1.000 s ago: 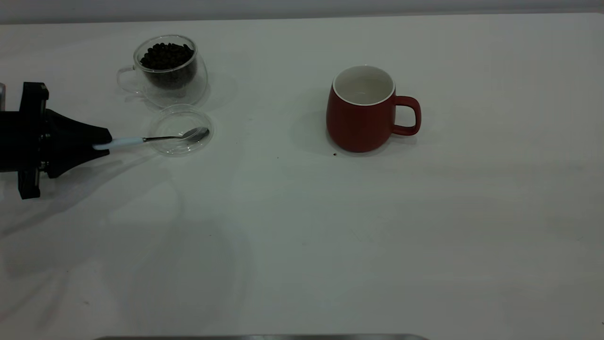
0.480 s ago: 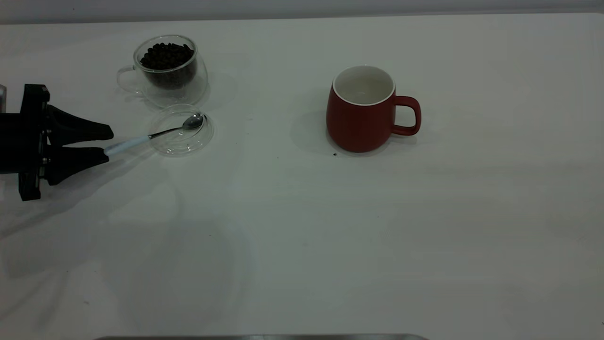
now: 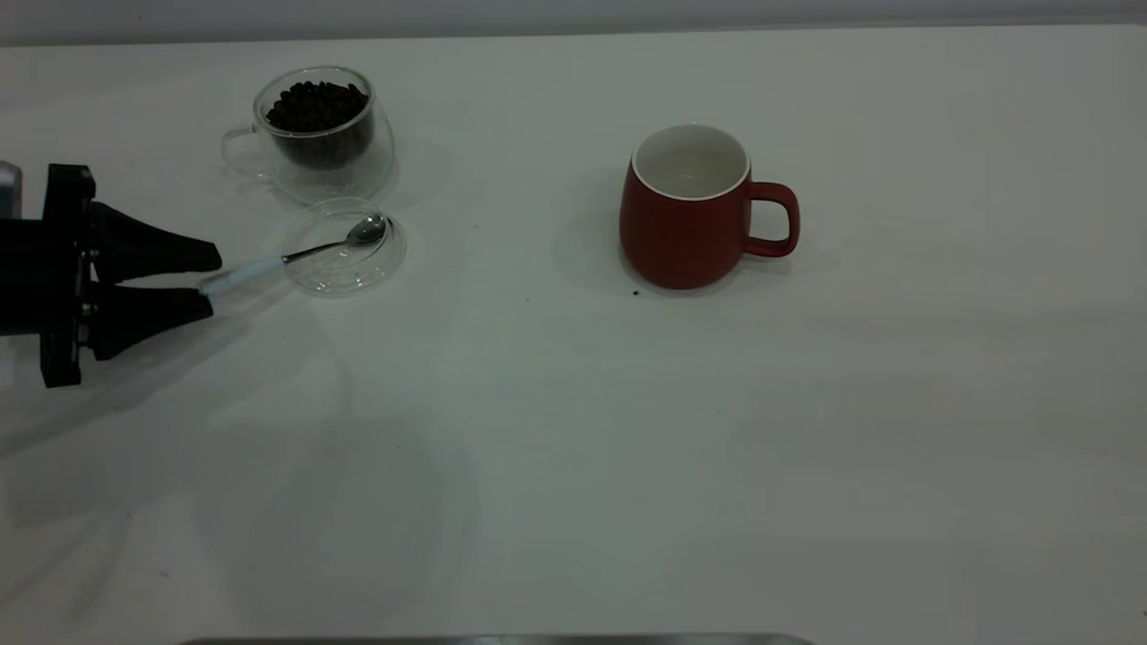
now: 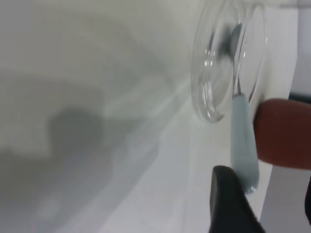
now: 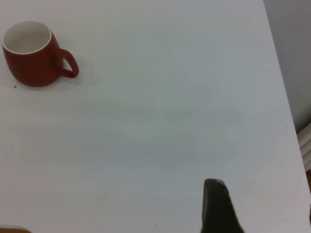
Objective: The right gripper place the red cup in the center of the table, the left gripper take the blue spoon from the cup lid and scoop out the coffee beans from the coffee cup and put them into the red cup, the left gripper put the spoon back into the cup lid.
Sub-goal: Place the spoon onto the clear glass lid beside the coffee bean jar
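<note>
Grey wall strip [image 3: 573, 16] behind (soft shadows below).

The red cup [image 3: 685, 210] stands upright near the middle of the table [image 3: 627, 466], a dark red rounded mug with a white interior and its loop handle pointing toward the right arm's side. Well apart from it, toward the left arm's side, stands the coffee cup [image 3: 314, 134], clear double-walled glass with a clear loop handle, holding a heap of dark coffee beans [image 3: 315, 106]. Just in front of it lies the cup lid [image 3: 343, 248], a transparent round disc. The blue spoon [image 3: 296, 254] rests with its shiny bowl inside the lid and its pale handle reaching out over the rim between the left gripper's part-open fingers.
</note>
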